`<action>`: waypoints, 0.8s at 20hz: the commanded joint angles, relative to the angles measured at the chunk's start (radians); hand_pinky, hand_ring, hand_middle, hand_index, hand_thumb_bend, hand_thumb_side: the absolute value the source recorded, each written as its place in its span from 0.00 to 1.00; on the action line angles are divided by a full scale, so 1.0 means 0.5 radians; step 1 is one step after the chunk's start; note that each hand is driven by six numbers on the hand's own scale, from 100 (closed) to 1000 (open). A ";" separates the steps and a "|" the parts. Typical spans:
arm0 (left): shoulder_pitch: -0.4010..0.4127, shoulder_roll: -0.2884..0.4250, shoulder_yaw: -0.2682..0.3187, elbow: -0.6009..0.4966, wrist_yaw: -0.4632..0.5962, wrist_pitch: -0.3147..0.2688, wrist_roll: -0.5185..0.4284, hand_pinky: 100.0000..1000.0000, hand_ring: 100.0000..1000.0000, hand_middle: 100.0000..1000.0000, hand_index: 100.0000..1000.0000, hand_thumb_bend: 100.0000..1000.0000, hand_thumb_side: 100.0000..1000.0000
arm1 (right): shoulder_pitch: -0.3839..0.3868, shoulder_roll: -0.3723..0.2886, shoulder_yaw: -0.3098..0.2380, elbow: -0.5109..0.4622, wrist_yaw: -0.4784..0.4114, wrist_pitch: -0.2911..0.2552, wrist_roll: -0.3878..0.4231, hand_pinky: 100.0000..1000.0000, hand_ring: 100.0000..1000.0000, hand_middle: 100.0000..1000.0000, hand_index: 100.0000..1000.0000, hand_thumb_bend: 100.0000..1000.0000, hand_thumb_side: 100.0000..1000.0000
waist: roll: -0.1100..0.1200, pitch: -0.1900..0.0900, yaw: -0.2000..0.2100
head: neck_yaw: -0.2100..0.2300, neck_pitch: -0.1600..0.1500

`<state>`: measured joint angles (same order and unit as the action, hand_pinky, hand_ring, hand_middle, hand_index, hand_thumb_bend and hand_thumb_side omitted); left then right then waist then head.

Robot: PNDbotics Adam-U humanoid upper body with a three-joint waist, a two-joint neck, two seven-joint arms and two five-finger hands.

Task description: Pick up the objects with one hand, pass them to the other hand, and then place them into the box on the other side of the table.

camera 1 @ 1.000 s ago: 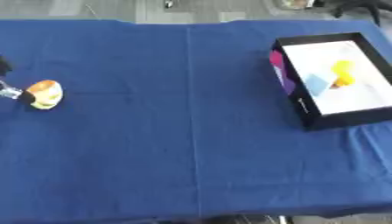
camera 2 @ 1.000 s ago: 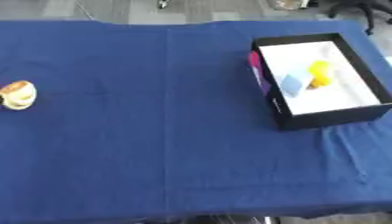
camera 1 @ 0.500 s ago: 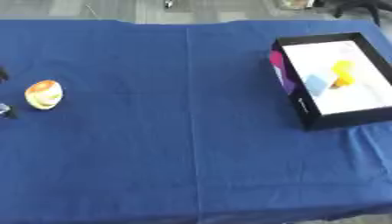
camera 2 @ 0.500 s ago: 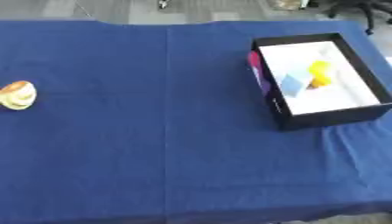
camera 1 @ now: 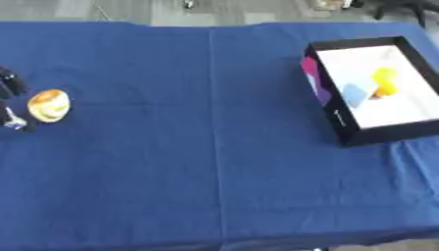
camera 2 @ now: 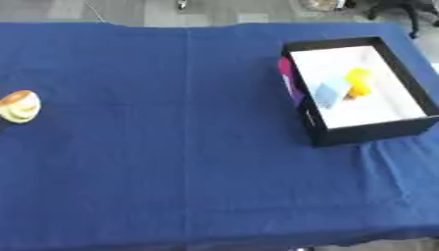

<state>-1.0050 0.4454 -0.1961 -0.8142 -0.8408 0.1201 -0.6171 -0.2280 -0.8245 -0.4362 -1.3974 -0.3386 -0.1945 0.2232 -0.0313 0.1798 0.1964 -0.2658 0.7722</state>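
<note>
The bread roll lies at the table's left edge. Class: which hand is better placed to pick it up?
Left. Its fingers show right beside the bread roll; the right hand is out of view, and the box sits far right.

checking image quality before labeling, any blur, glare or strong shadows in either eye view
Left eye view: soft all over, the left hand at the left edge only a dark smear; no glare on the blue cloth. Right eye view: equally soft; the box has a bright white floor that washes out detail around the yellow thing; the round tan object casts little shadow; light is even.
</note>
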 commanded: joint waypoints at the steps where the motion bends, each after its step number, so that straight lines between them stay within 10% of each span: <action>1: -0.021 0.019 0.036 0.008 -0.011 -0.004 0.083 0.75 0.71 0.64 0.71 0.56 0.00 | -0.016 -0.062 -0.024 -0.008 0.009 -0.001 0.011 0.79 1.00 1.00 1.00 0.00 0.40 | -0.011 -0.003 -0.007 | 0.010 -0.004; 16: -0.041 0.016 0.072 -0.002 0.033 0.008 0.361 0.73 0.66 0.61 0.70 0.53 0.00 | -0.014 -0.036 -0.029 0.024 0.016 -0.015 0.087 0.81 1.00 1.00 1.00 0.00 0.39 | -0.017 0.029 -0.026 | 0.030 -0.004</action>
<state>-0.9986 0.4303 -0.1719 -0.7898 -0.8289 0.1222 -0.4560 -0.2283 -0.8120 -0.4366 -1.3809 -0.3375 -0.1987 0.2613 -0.0315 0.1965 0.1847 -0.2529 0.7722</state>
